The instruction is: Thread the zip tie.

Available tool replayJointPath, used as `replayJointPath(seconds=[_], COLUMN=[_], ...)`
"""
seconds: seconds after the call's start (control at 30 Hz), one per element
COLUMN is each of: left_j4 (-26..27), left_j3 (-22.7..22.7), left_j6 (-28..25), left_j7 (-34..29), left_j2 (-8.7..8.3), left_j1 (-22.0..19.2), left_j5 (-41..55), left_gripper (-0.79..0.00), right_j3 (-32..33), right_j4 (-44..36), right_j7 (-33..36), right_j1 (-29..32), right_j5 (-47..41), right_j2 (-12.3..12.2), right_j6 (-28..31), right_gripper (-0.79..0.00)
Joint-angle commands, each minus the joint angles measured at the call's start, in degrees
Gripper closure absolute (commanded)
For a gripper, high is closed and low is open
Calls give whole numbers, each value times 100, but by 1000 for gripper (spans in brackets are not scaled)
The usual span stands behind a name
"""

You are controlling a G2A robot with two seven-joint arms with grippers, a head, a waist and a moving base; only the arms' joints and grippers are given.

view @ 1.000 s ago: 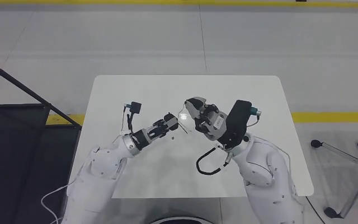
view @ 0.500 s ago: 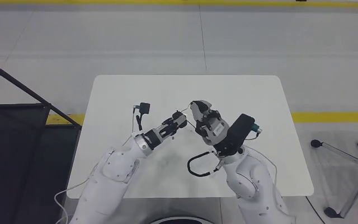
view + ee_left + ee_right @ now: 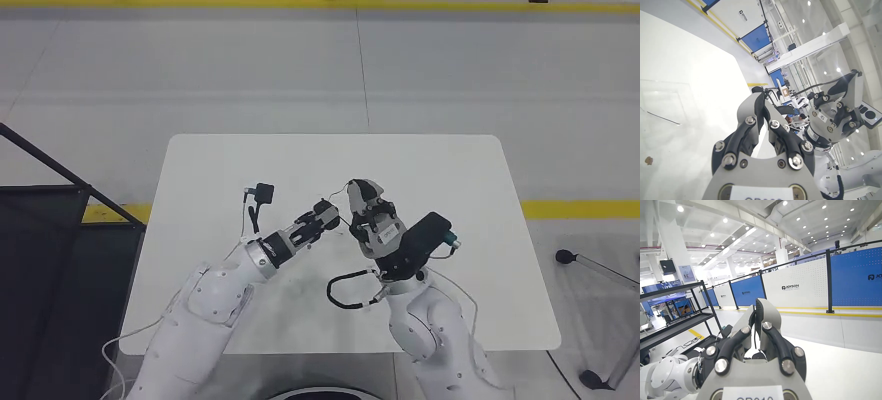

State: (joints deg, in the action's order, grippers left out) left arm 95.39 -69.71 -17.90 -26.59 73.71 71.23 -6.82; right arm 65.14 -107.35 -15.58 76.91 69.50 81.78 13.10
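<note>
Hovering close together above the middle of the white bench, the left claw and the right claw are both pinched shut on the thin black zip tie, which hangs in the air between their tips.

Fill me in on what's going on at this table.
A two-armed robot is working on threading a zip tie. Its right claw is shut on the thin black zip tie and holds it up above the white table. The left claw is shut as well, with its tips close to the tie's free end. Whether it pinches that end is hard to tell. The tie does not look threaded yet.
</note>
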Motion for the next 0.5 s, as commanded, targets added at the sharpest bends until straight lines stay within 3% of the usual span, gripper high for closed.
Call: replayJointPath(seconds=[0.0,0.47], left_j4=[45,88], left_j3=[25,132], left_j6=[35,86], left_j7=[93,193], left_j2=[4,15], left_j1=[34,26], left_j5=[-23,-11], left_gripper=[0,0], right_j3=[-1,-246], right_j4=[-12,214], right_j7=[8,-435], right_j1=[19,5], right_j5=[19,478], right_j2=[0,38], right_j6=[-50,-491], right_gripper=[0,0])
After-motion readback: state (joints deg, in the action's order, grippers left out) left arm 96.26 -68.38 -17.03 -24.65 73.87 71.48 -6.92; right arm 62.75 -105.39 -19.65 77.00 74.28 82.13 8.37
